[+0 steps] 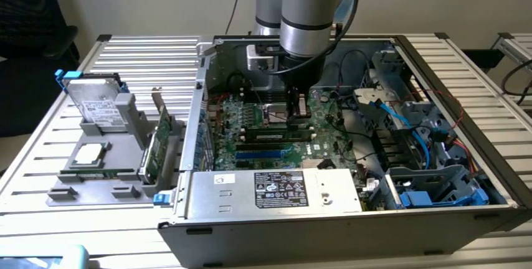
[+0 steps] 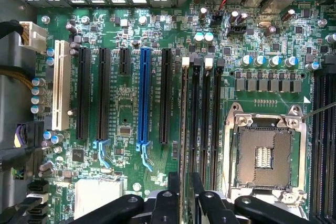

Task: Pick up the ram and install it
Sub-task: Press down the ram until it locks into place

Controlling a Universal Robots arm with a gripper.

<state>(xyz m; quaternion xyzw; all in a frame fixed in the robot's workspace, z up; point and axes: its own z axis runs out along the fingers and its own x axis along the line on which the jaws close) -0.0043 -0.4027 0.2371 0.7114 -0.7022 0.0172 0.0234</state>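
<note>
End effector [image 2: 184,181] is down inside the computer case [image 1: 332,225], fingers part open around the ram [image 2: 184,124]. The stick stands edge-on along a slot near the processor socket [image 2: 265,158]. Placement looks done; whether it is fully seated, I cannot tell.

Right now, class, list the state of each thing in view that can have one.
Gripper: part open around the ram.
Ram: not gripped, standing on edge; seating unclear.
Computer case: open, side panel off.
CPU socket: empty.
Blue expansion slot: empty.
Hard drive: standing outside the case.
</note>
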